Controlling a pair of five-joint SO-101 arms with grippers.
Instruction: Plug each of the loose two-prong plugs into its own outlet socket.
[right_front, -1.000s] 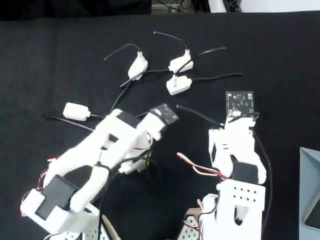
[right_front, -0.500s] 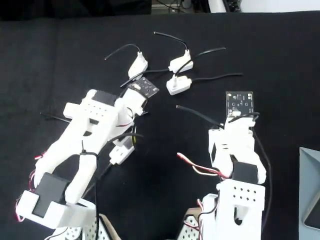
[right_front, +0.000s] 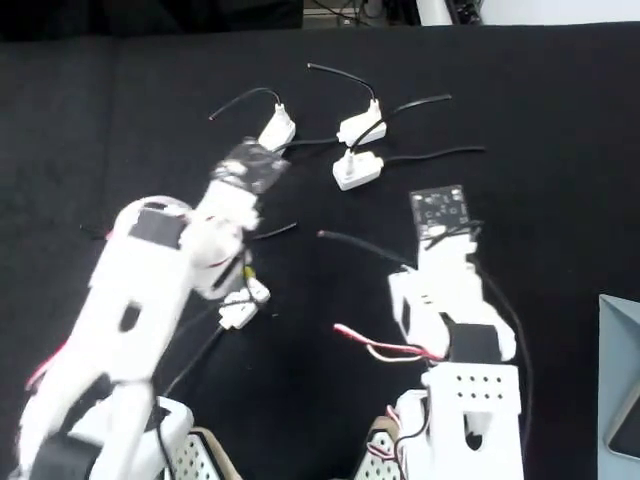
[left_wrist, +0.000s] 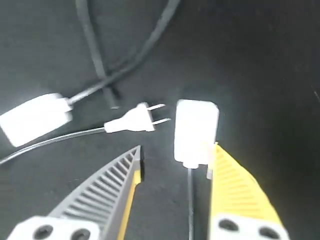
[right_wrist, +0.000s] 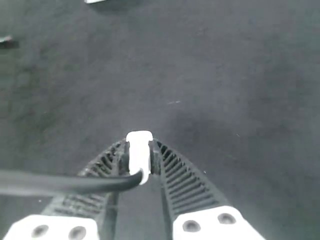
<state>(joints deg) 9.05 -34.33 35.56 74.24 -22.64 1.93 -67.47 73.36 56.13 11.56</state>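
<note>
- A small white two-prong plug (left_wrist: 136, 120) lies on the black cloth table (right_front: 560, 120), prongs toward a white rectangular outlet socket (left_wrist: 196, 131) just beside it.
- We see the left arm (right_front: 140, 290) swung from the middle toward the far black cables (right_front: 436, 154) since a second ago.
- The left gripper (left_wrist: 176, 149) hangs over that pair, spread wide, empty; the right gripper (right_wrist: 139, 142) is clamped on another white plug (right_wrist: 139, 155) on a black cable.
</note>
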